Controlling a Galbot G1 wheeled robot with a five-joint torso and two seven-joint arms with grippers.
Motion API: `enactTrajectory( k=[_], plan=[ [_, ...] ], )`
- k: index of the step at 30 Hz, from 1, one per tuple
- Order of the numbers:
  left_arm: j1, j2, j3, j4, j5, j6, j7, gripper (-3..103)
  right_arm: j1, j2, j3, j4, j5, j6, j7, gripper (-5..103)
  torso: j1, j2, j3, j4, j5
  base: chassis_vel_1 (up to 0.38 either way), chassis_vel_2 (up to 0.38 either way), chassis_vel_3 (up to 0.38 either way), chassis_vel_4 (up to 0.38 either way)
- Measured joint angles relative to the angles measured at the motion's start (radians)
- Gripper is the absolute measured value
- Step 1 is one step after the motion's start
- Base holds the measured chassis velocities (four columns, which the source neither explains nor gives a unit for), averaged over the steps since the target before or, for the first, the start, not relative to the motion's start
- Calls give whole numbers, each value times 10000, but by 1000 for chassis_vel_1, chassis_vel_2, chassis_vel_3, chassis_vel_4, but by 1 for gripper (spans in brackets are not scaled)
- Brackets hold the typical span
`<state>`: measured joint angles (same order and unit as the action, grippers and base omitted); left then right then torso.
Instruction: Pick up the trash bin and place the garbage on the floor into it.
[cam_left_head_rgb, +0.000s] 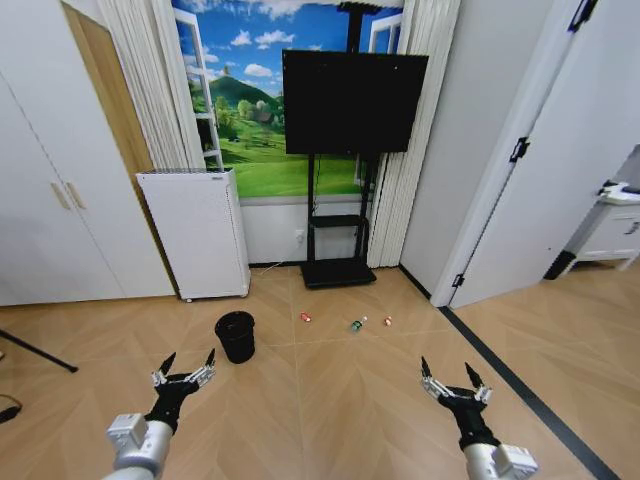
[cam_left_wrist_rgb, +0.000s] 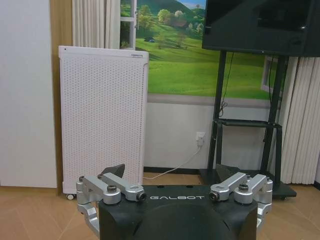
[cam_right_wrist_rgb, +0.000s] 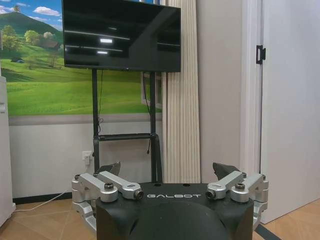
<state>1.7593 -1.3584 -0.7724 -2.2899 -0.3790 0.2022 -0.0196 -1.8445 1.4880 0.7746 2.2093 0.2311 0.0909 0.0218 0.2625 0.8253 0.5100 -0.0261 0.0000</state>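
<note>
The trash bin (cam_left_head_rgb: 235, 335), small, black and round, stands upright on the floor (cam_left_head_rgb: 330, 410) ahead of me, a little to the left. The garbage lies to its right in a loose row: a red can (cam_left_head_rgb: 306, 317), a bottle with a green label (cam_left_head_rgb: 356, 324) and a red-and-white scrap (cam_left_head_rgb: 388, 321). My left gripper (cam_left_head_rgb: 190, 357) hovers open, short of the bin and slightly left of it. My right gripper (cam_left_head_rgb: 446, 366) hangs open at lower right, well short of the litter. The wrist views show the left gripper (cam_left_wrist_rgb: 172, 170) and the right gripper (cam_right_wrist_rgb: 167, 168) holding nothing.
A white perforated appliance (cam_left_head_rgb: 195, 232) stands against the wall behind the bin, also in the left wrist view (cam_left_wrist_rgb: 102, 115). A TV on a black stand (cam_left_head_rgb: 340, 270) is behind the litter. White doors (cam_left_head_rgb: 560, 180) and a dark floor strip (cam_left_head_rgb: 520, 385) run along the right. A thin black leg (cam_left_head_rgb: 35, 352) lies at far left.
</note>
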Motion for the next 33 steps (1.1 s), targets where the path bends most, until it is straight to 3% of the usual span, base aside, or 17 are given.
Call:
enactTrajectory(
  k=[12,26,27,30,32,33],
  plan=[
    [207,-127,-4,-99,121,-23,8,99,30,-36,-62,-87,-24,175,-96,100,0,0,1,3,1,-153,161,158,-170],
    [332,-104,-56,-127,167,-31,22,99,45,-76,-166,-152,-8,203,-60,100,2,-1,2,5,8,-321,307,314,-310],
    [335,-103,-52,-108,178,-32,23,99,44,-92,-173,-163,-11,203,-58,100,2,0,1,2,-6,-355,357,364,-375],
    [349,-110,-39,-86,202,-32,23,99,40,-131,-198,-192,-15,204,-63,100,3,-2,3,5,13,-360,364,352,-370],
    [354,-115,-35,-76,214,-32,21,99,39,-147,-206,-209,-17,233,-74,100,2,-2,1,3,8,-332,403,376,-333],
    [361,-125,-32,-58,223,-32,21,99,44,-170,-219,-229,-29,310,-96,100,4,-1,1,1,-14,-322,295,376,-320]
  ],
)
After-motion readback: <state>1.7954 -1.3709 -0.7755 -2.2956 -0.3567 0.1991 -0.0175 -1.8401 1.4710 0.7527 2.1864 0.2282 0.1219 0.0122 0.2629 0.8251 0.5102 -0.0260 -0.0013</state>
